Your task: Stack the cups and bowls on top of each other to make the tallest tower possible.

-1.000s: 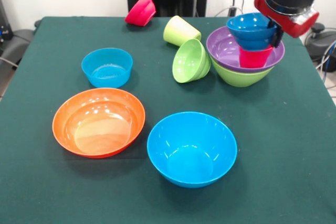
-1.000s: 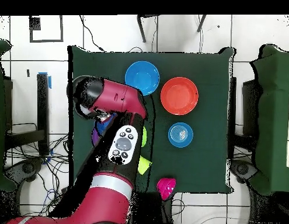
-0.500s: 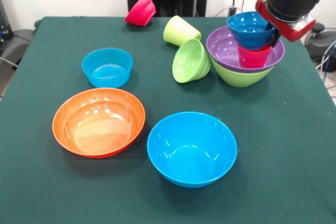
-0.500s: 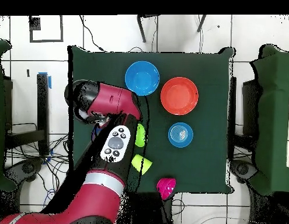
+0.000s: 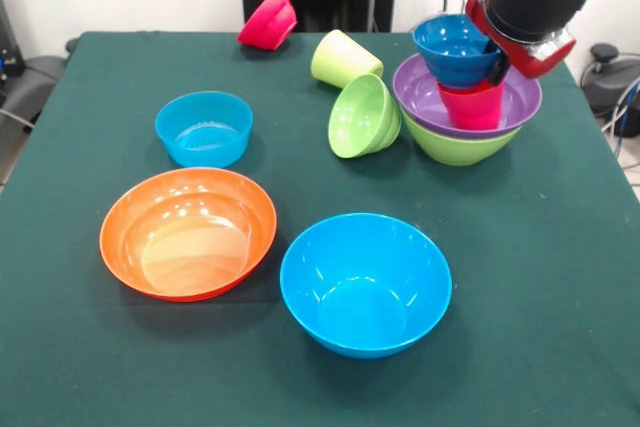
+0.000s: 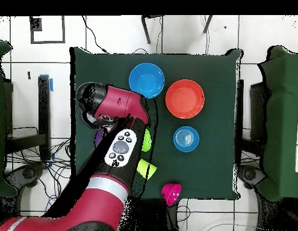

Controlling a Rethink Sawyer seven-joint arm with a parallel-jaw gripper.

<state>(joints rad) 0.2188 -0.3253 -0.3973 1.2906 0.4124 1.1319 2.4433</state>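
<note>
Item: small dark blue bowl (image 5: pixel 455 49), still on the red cup (image 5: pixel 473 104) beneath my hand (image 5: pixel 497 59), grip state indeterminable; tower (image 5: pixel 462 125) unfinished.

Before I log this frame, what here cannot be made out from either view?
- Pincer: front view, only a dark tip beside the dark blue bowl; the arm's head covers the rest, so its grip is unclear.
- Tower: overhead view, the arm covers nearly all.
- Red cup: front view, the dark blue bowl hides its rim.
</note>
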